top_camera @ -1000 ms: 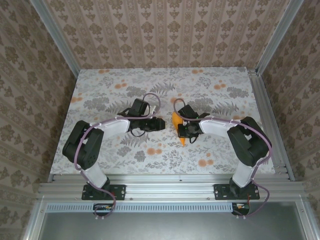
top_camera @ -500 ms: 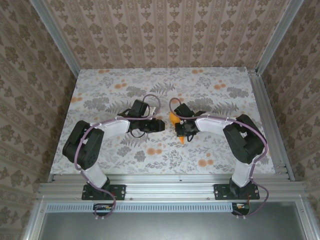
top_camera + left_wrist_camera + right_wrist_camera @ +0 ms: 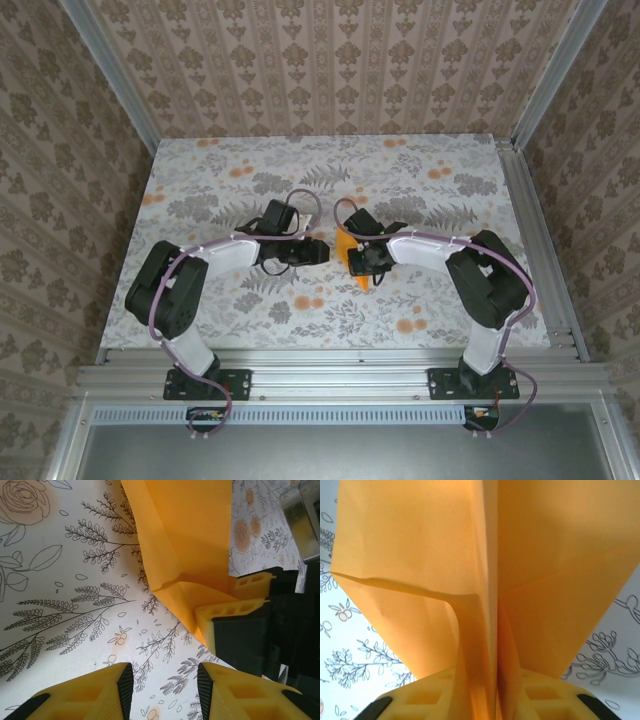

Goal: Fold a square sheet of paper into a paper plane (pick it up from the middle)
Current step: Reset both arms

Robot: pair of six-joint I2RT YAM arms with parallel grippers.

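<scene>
Right claw [image 3: 487, 692] opens around the creased orange paper's centre ridge, flaps spread ahead of it, left claw [image 3: 165, 685] half-open and empty just beside.

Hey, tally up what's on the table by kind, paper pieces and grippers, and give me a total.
Orange folded paper: 1
Grippers: 2, the left gripper and the right gripper
Total: 3

Bright, even light; the orange paper [image 3: 410, 545] blurs up close.
</scene>
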